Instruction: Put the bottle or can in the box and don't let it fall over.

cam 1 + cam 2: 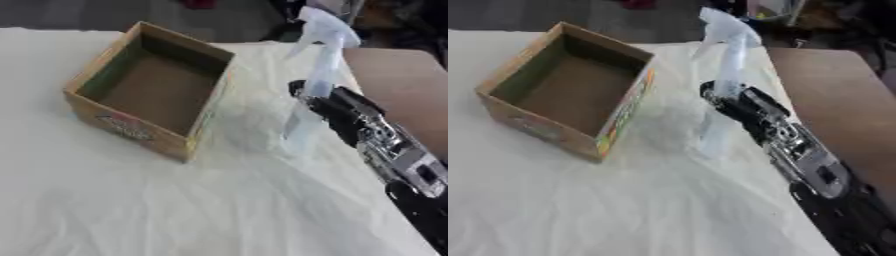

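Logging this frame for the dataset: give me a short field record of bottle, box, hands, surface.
bottle: clear spray bottle, upright, right of the box, outside it
box: open cardboard box, nothing visible inside
right hand: right hand at the bottle's middle, fingers appear wrapped round it
left hand: not in view
surface: white cloth, wrinkled, over the table
task state: bottle not yet in box

Table [131,210] under wrinkled white cloth [262,200]; open cardboard box [153,90] and clear spray bottle [721,90] on it.
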